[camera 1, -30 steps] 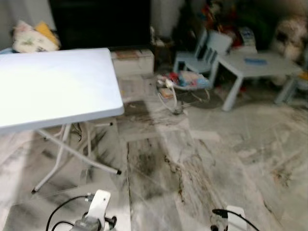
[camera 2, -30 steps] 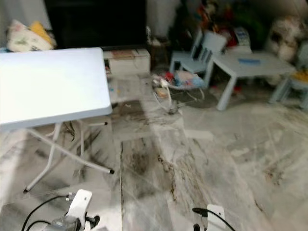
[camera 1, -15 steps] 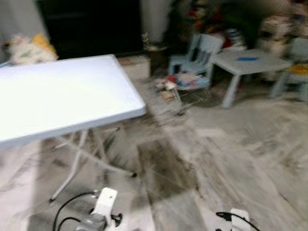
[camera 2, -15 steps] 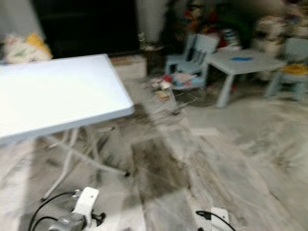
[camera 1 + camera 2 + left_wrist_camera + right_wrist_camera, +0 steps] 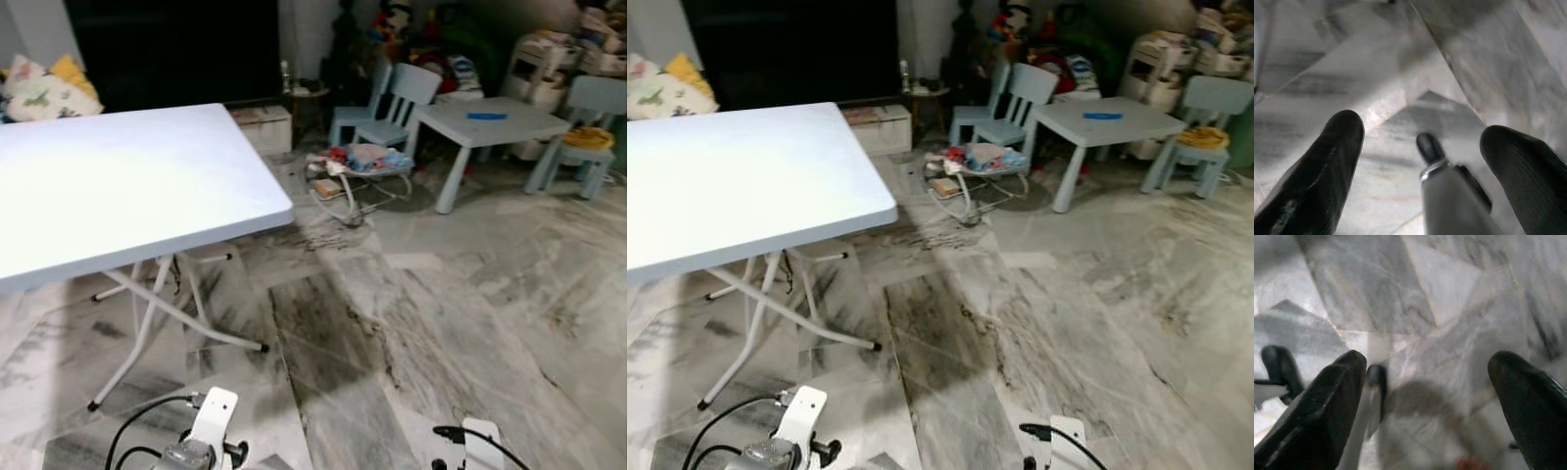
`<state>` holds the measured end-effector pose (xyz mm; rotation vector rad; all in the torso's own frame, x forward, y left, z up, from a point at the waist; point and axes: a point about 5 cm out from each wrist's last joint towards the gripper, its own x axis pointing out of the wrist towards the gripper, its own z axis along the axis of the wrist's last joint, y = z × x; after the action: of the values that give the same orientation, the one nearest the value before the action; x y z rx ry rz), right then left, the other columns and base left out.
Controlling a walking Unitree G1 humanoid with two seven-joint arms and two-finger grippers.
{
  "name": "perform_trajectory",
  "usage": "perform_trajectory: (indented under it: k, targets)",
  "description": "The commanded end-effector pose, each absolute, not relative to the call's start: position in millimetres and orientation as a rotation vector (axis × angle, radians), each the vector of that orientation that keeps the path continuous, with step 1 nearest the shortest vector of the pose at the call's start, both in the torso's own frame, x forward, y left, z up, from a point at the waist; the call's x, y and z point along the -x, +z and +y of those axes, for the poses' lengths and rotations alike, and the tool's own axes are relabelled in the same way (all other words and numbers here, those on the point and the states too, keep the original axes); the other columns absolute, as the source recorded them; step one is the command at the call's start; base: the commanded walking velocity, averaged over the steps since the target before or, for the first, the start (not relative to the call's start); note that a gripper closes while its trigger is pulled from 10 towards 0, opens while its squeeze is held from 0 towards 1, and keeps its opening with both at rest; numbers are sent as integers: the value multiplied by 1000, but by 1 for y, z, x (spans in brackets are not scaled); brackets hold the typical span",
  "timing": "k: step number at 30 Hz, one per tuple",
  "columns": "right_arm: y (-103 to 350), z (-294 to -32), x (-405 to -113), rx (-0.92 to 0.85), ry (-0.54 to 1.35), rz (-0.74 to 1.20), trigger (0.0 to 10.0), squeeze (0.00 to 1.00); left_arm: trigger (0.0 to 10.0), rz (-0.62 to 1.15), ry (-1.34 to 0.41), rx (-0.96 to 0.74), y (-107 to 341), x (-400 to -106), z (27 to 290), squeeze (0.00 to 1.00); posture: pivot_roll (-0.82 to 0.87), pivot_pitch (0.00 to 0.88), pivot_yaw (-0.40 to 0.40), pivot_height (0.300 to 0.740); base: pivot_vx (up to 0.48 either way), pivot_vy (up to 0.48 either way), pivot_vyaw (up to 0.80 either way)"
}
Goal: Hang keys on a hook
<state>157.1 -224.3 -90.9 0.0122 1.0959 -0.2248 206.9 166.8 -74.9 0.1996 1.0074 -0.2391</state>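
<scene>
No keys or hook can be made out in these views. The left gripper [image 5: 1420, 142] hangs low over the grey marble floor [image 5: 441, 304], its two black fingers [image 5: 1327, 161] spread wide with nothing between them. The right gripper [image 5: 1425, 387] also hangs over the floor, fingers [image 5: 1327, 401] spread and holding nothing. From the head, the wrists of both arms show at the lower edge, left [image 5: 201, 446] and right [image 5: 475, 441]. To the robot's left stands a white folding table [image 5: 118, 186] on thin crossed legs. Farther off are a small pale-blue children's table [image 5: 485, 122], a matching chair [image 5: 387, 108], a baby bouncer [image 5: 358, 171] on the floor, and cushions [image 5: 39, 83] behind the folding table.
</scene>
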Motion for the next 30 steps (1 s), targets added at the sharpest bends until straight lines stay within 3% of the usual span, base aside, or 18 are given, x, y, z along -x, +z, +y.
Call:
perform_trajectory:
  k: [1, 15, 23, 30]
  targets:
    - [-88, -222, -165, -7, -216, 1068, 10000, 0, 10000, 1019, -244, -211, -76, -206, 168, 0, 9, 0, -12, 740, 307, 0, 0]
    - [-88, -221, -165, -5, -212, 1068, 10000, 0, 10000, 1022, -256, -222, -76, -206, 169, 0, 10, 0, -7, 740, 301, 0, 0]
    - [-88, -221, -165, -2, -211, 1074, 10000, 0, 10000, 1035, -261, -227, -76, -205, 170, 0, 10, 0, -7, 740, 0, 0, 0]
    - [-88, -221, -165, 0, -212, 1080, 10000, 0, 10000, 1042, -262, -228, -76, -204, 170, 0, 9, 0, -10, 740, 0, 0, -732]
